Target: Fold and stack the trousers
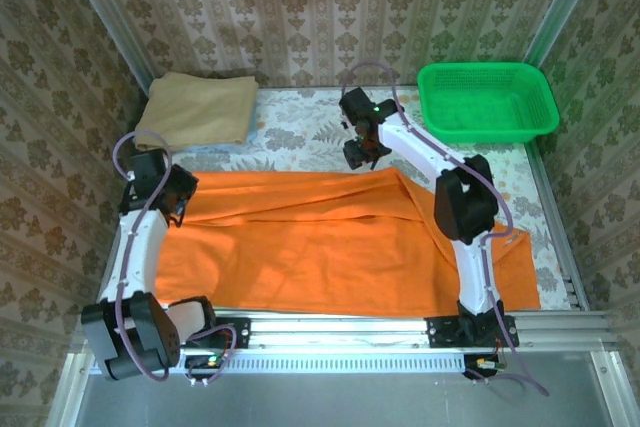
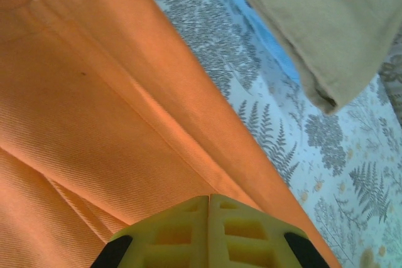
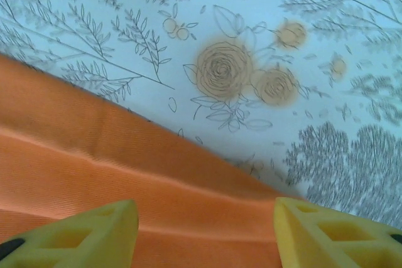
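Left tool (image 2: pixel 208 218): pressed together over the far left corner of the trousers (image 1: pixel 320 247), lower part cut off by the frame; any cloth pinched, impossible to tell. Right tool (image 3: pixel 206 230): partly open above the trousers' far edge. Trousers flat across the desk (image 1: pixel 300 132), partly hidden under the right arm (image 1: pixel 465 202).

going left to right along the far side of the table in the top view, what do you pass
folded beige cloth → right hand → green basket. The orange trousers lie nearer and span most of the width, so they are left out.
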Available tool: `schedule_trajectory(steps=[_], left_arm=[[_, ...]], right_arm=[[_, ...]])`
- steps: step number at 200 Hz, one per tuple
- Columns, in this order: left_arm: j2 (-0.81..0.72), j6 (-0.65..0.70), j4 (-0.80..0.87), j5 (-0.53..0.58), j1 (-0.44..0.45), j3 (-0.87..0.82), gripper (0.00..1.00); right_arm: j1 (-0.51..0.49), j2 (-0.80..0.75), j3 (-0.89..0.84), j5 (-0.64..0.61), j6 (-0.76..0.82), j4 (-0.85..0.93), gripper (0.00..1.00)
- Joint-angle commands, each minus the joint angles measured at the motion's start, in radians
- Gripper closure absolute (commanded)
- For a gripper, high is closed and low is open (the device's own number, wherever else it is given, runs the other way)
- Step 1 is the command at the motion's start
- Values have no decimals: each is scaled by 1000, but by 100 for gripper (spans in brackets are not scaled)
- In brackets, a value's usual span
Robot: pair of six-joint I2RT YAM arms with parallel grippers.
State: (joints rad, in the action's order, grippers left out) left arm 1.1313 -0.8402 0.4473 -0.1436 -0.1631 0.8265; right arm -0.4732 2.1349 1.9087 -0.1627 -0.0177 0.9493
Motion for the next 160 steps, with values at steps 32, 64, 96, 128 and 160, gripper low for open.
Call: schedule_trajectory(steps=[32,64,96,128,160], left_arm=[[52,81,99,-54,-33,55,99],[99,129,154,-91,-89,82,83],[182,87,75,-303,-242,66,70],[319,109,126,-447,-344,177,64],[374,141,217,-199,-342,262,60]], right_arm=[[17,195,309,226,308,216,40],[-4,163,235,252,276,114,43],[-10,27,51,188,133,-86,42],[-10,-133,-231,125,-25,-305,40],[49,-216,-401,103,-74,-397,38]])
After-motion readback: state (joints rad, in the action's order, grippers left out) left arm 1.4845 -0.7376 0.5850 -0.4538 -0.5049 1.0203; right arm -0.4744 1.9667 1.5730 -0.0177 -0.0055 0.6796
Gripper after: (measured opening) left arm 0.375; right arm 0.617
